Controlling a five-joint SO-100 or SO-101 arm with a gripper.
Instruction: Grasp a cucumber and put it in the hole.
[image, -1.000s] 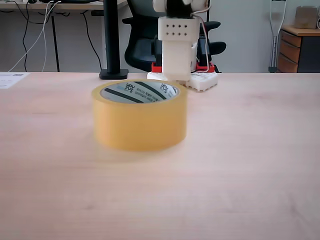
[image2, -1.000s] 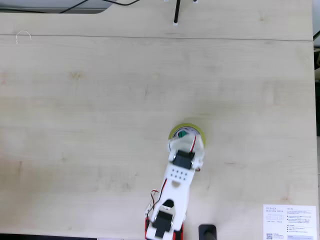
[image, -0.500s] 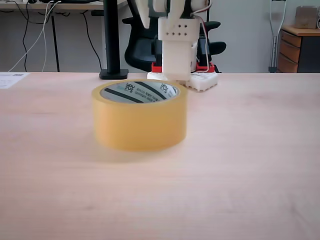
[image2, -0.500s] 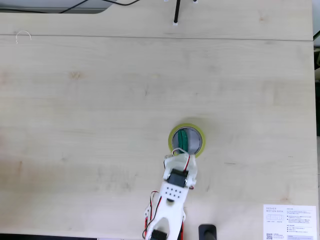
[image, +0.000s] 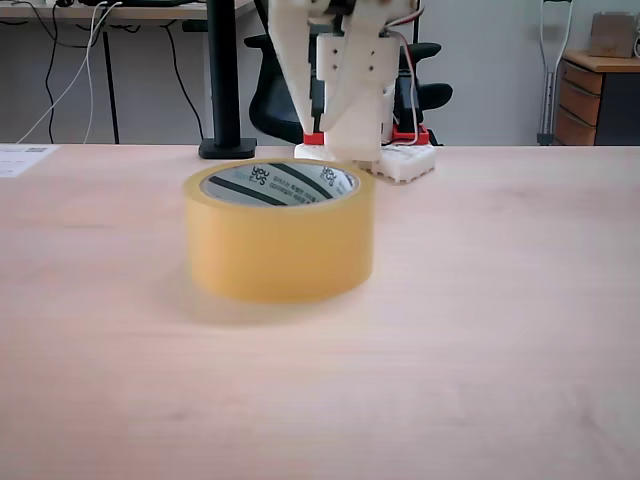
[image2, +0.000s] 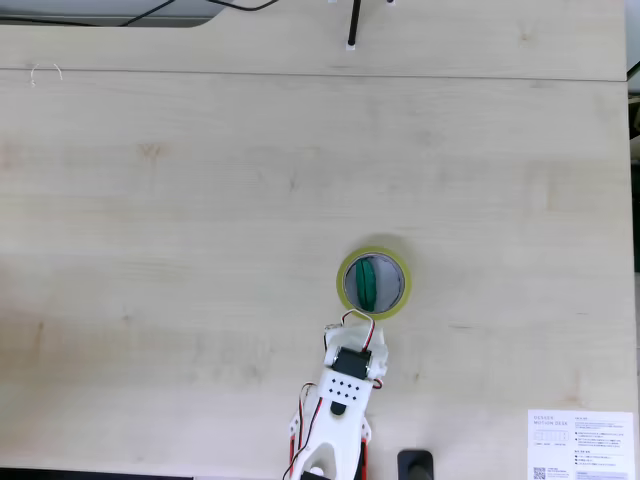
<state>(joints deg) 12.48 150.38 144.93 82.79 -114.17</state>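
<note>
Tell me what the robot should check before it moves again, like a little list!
1. Is the cucumber inside the hole of the tape roll? Ok, in the top-down fixed view it lies in the opening.
2. Is the gripper off the cucumber? Ok, it sits beside the roll, holding nothing.
3. Is the gripper open or shut? Cannot tell from these views.
4. Is the tape roll lying flat on the table? Ok.
5. Does the cucumber poke above the rim? In the low fixed view nothing sticks out, so ok.
6. Is the gripper clear of the roll? Ok from above; it is a few centimetres over the table.
</note>
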